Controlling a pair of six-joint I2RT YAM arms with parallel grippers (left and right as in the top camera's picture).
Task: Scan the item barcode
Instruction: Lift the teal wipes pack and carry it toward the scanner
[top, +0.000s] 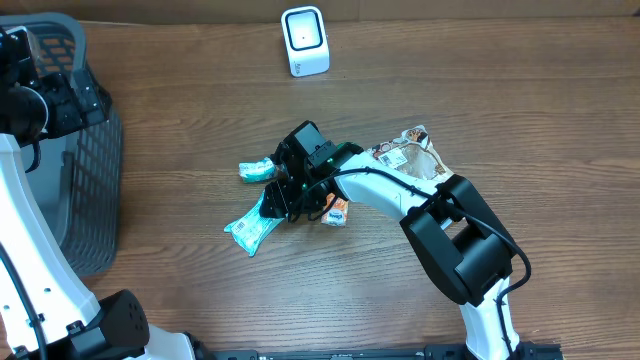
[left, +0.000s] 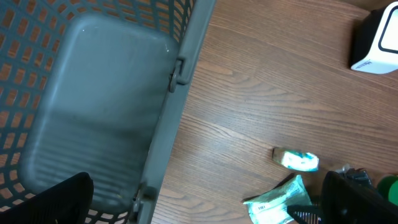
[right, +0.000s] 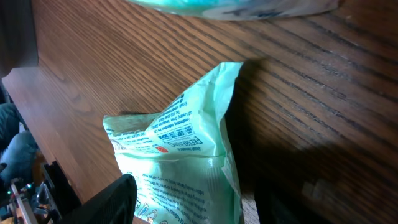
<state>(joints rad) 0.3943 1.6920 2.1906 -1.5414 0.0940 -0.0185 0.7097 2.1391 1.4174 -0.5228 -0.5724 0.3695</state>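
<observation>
Reaching to the middle of the table (top: 520, 110), the right gripper (right: 196, 186) sits low over a green packet (right: 180, 149). In the right wrist view its two dark fingers (right: 106, 202) stand apart, one on each side of the packet's near end. A strip of shadowed wood shows between the packet and the finger on the view's right side, so the jaws are not clamped on it. From overhead the wrist body hides the fingertips. The packet lies flat, its free end pointing toward the table's front left corner, printed side up; a barcode can be made out on it.

Just beyond the packet, toward the back edge, lies a small teal pouch (top: 256, 170). A little orange sachet (top: 338, 211) lies against the right arm's near side. A brown and white bag (top: 408, 153) lies farther right, partly under the arm.

The white scanner (top: 304, 41) stands near the back edge, well apart from the packet.

The grey basket (top: 75, 200) fills the left edge. The left gripper (left: 204, 180) hangs above the basket's rim, its jaws spread wide with nothing between them.
</observation>
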